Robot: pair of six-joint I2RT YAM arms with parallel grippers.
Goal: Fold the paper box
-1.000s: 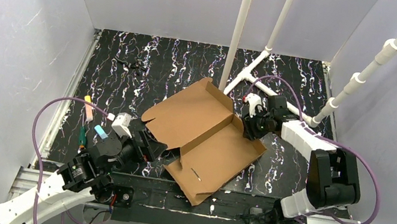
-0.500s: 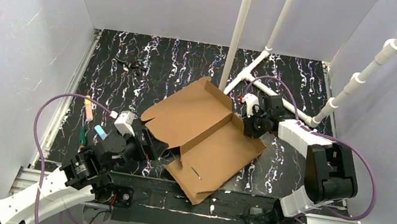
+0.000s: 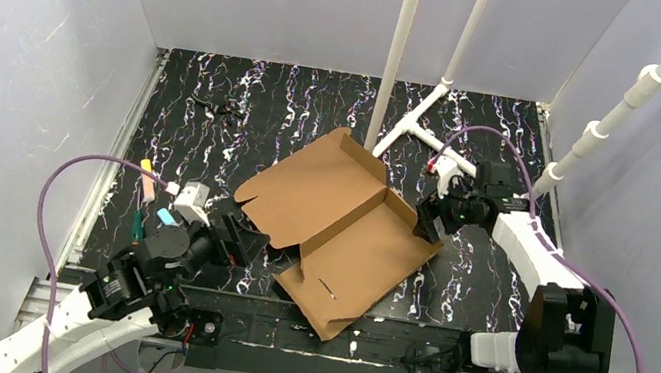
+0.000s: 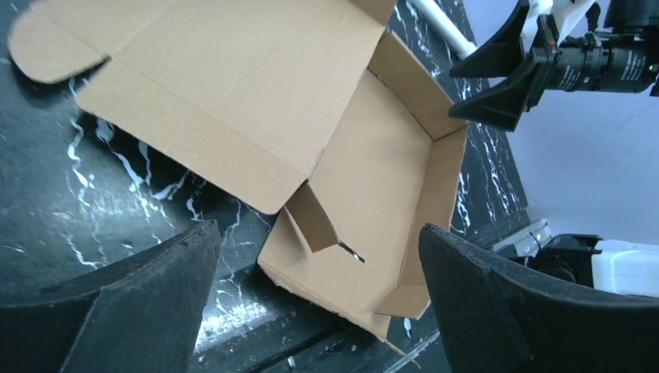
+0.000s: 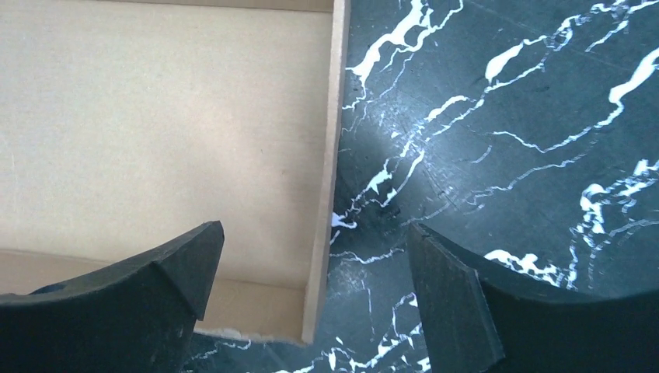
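The paper box (image 3: 340,224) lay partly folded in the middle of the black marbled table (image 3: 299,105). Its wide lid flap lay flat toward the far left, and its shallow tray sat toward your near edge. Your left gripper (image 3: 245,238) hovered by the lid's near-left corner, fingers spread, holding nothing. Your right gripper (image 3: 425,225) was also spread, one finger on either side of the tray's right wall. White pipes (image 3: 396,56) rose just behind the box's far corner. A few small coloured items (image 3: 147,184) lay at the table's left edge.
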